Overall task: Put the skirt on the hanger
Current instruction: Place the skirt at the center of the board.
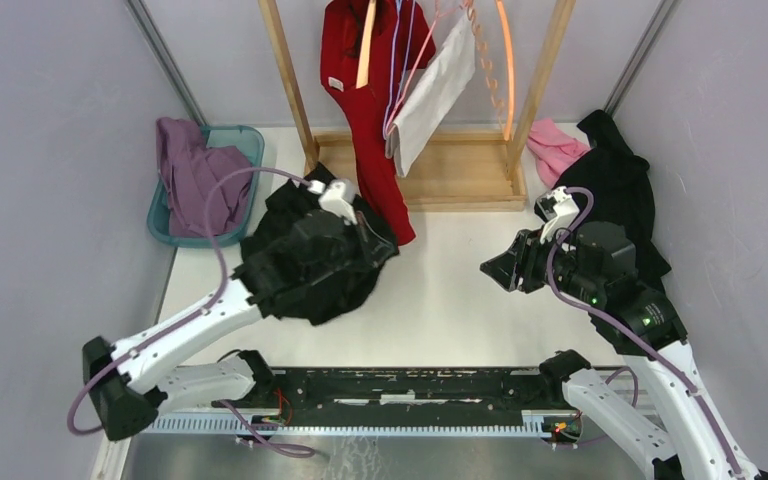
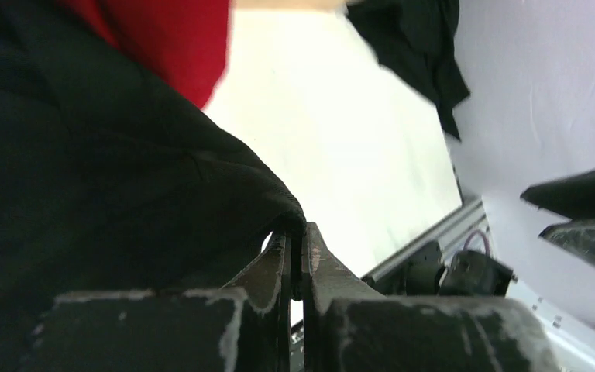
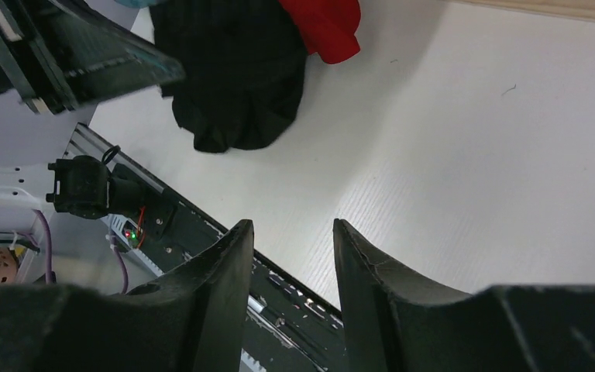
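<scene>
Left gripper (image 2: 297, 236) is pinched tight on a fold of the black skirt (image 1: 310, 270), bunched at nine o'clock; right gripper (image 3: 292, 229), at three, has its jaws parted halfway, holding nothing. The thin pinch may slip, or the cloth may snag the red garment (image 1: 360, 90) at twelve

light: bright, even | shadows: soft | left wrist view: table (image 2: 333, 139) washed out (near edges blurred)

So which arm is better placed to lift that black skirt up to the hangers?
Left. The left gripper is shut on the black fabric skirt near the wooden rack. The right gripper hangs open and empty over the white table, apart from the skirt.
</scene>
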Robot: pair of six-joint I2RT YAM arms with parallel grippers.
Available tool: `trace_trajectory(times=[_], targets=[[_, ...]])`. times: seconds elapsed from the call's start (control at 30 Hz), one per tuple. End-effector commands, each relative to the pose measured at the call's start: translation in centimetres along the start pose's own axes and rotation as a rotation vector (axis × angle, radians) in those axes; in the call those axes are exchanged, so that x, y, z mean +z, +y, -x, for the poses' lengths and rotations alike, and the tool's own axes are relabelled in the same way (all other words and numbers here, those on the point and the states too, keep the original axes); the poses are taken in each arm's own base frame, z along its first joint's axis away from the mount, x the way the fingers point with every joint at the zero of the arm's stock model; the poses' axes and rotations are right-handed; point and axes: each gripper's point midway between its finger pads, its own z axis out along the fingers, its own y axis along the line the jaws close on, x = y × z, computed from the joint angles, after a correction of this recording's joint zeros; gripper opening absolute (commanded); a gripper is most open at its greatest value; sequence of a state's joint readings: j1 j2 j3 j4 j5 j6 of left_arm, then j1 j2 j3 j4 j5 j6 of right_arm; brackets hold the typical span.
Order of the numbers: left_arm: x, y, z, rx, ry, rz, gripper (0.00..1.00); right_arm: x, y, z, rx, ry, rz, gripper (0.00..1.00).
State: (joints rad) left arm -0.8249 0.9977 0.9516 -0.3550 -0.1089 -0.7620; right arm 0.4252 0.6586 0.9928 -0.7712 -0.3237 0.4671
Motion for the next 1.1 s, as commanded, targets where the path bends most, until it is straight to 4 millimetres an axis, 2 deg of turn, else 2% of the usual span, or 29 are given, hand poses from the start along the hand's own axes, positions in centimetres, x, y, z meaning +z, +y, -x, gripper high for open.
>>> trace_trajectory(times=[0.0,0.1,0.2,0.23,0.33,0.4,0.53,0.6,0.7,0.83,0.9,0.97,1.07], targets=[[2.9,-5.6,-2.5,-0.028,-0.001,-0.134,0.04,-0.2,-0.1,0.5,-0.003,-0.020,-0.011,0.47],[5.2,-8.6,-5.9,0.012,0.065,-0.187,0.04,-0.1,-1.3,-0.1,-0.004,-0.009,-0.070,0.47],[7.6,-10.5,-8.2,0.058,0.118,-0.207,0.07,-0.3,-2.7,-0.7,-0.012,-0.004,-0.138,0.46],[8.4,-11.0,-8.8,0.074,0.136,-0.218,0.13,-0.4,-3.2,-0.9,-0.016,0.001,-0.160,0.47],[10.1,-11.4,-10.2,0.113,0.183,-0.219,0.46,-0.3,-4.4,-1.6,-0.020,0.019,-0.212,0.47],[10.4,-11.6,-10.8,0.136,0.205,-0.225,0.57,0.0,-4.8,-2.2,-0.020,0.034,-0.222,0.47],[9.1,-11.6,-10.6,0.177,0.205,-0.221,0.68,1.4,-5.6,-3.4,-0.011,0.069,-0.218,0.47],[8.0,-11.3,-10.1,0.197,0.193,-0.200,0.70,2.3,-5.9,-4.0,-0.004,0.090,-0.210,0.47],[6.1,-9.8,-9.7,0.231,0.184,-0.121,0.70,3.4,-6.5,-5.0,0.000,0.125,-0.210,0.47],[3.7,-5.1,-10.3,0.287,0.177,0.076,0.70,4.5,-7.4,-5.8,0.008,0.147,-0.227,0.47],[2.7,-2.7,-11.6,0.302,0.203,0.147,0.70,5.0,-7.8,-6.0,0.012,0.148,-0.239,0.48],[1.6,-0.1,-13.3,0.300,0.235,0.211,0.69,5.1,-7.8,-5.2,0.004,0.119,-0.246,0.48],[-0.2,3.3,-15.6,0.290,0.267,0.284,0.68,4.8,-6.6,-2.6,-0.017,0.063,-0.224,0.49]])
